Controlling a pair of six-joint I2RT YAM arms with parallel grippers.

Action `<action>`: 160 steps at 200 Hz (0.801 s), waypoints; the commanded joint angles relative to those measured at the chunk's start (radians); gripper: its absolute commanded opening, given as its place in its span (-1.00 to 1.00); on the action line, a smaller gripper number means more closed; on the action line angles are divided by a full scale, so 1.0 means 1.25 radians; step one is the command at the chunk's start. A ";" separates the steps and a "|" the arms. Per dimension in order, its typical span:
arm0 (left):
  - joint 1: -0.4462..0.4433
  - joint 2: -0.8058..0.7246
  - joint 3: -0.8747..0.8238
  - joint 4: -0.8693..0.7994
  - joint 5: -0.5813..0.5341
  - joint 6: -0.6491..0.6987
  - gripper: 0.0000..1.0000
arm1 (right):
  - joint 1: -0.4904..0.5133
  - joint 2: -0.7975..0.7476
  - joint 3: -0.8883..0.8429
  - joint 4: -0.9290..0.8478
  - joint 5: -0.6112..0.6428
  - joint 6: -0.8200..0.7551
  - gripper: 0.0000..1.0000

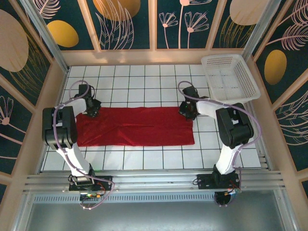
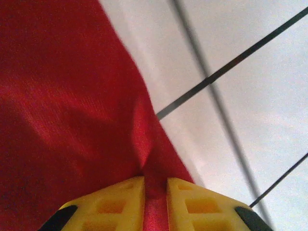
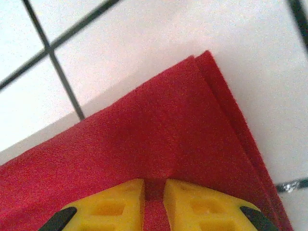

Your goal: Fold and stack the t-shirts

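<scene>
One deep-red t-shirt (image 1: 134,126) lies folded into a long flat rectangle across the middle of the white tiled table. My left gripper (image 1: 91,111) is down at its far left corner. In the left wrist view the yellow fingers (image 2: 120,204) are shut on a raised ridge of the red cloth (image 2: 62,96), near the cloth's edge. My right gripper (image 1: 186,111) is at the far right corner. Its yellow fingers (image 3: 192,204) are shut on a strip of the layered red cloth (image 3: 159,134), just behind the doubled corner.
A white plastic mesh basket (image 1: 228,77) sits at the back right of the table, partly over the edge. Bare tiles (image 1: 144,82) lie behind the shirt and in front of it. Wooden walls ring the table.
</scene>
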 commanded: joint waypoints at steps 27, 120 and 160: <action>0.009 0.123 0.108 0.013 0.097 -0.034 -0.61 | -0.108 0.120 0.088 -0.106 0.035 -0.001 -0.55; -0.060 0.024 0.170 0.050 0.245 0.315 -0.32 | -0.096 0.087 0.284 -0.052 -0.141 -0.246 -0.11; -0.122 0.062 0.152 -0.023 0.273 0.486 -0.43 | -0.058 0.002 0.190 0.007 -0.317 -0.228 -0.03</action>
